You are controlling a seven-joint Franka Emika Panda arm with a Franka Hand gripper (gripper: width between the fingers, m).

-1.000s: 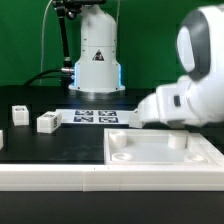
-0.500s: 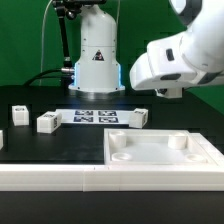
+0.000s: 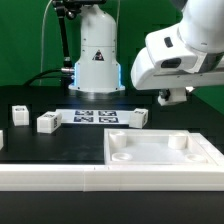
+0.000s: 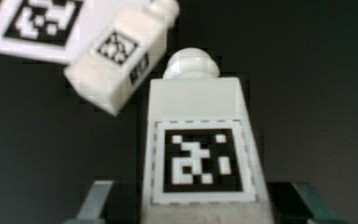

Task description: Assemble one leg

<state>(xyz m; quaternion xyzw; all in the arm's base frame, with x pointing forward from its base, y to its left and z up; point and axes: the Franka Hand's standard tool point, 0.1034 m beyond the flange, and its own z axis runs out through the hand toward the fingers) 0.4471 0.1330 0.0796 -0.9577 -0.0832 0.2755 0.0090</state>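
In the wrist view my gripper (image 4: 204, 205) is shut on a leg (image 4: 201, 130), a white chunky post with a black-and-white tag on its face and a round peg at its far end. One finger (image 4: 101, 200) shows on each side of it. In the exterior view the gripper (image 3: 172, 97) hangs above the table at the right, behind the white panel. A second leg (image 4: 119, 58) lies on the table just beyond the held one; it also shows in the exterior view (image 3: 137, 117).
The large white square panel (image 3: 160, 158) with round corner sockets lies at the front right. The marker board (image 3: 95, 115) lies mid-table, also visible in the wrist view (image 4: 30, 25). Three more legs (image 3: 18, 113) (image 3: 47, 122) lie at the exterior view's left.
The arm has risen from low behind the panel to well above the table and shifted slightly. The legs on the table and the panel have not moved.
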